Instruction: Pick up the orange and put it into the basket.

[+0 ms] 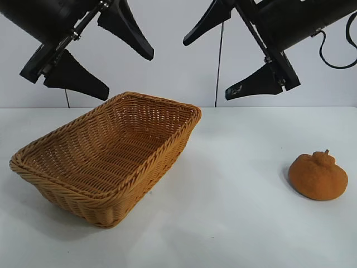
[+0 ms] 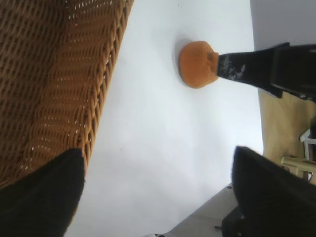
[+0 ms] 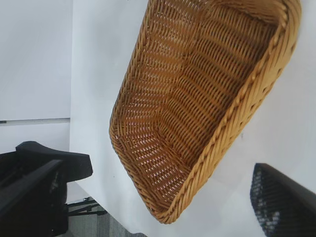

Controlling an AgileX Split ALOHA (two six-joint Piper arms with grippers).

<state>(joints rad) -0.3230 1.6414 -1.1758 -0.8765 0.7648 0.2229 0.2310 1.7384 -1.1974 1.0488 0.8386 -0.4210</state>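
step: pick not yet begun. orange point(image 1: 318, 176) sits on the table point(image 1: 234, 223), well to the right of the basket point(image 1: 106, 167), which holds nothing. next: right gripper point(image 1: 234, 58) must descend onto it. both grippers hang high, fingers spread apart, left gripper point(image 1: 103, 53) over the basket.

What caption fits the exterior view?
Two open claws, left and right, hang above an empty basket and an orange on the table.

Tan-orange woven basket point(image 1: 106, 167) — orange-brown orange point(image 1: 318, 176)
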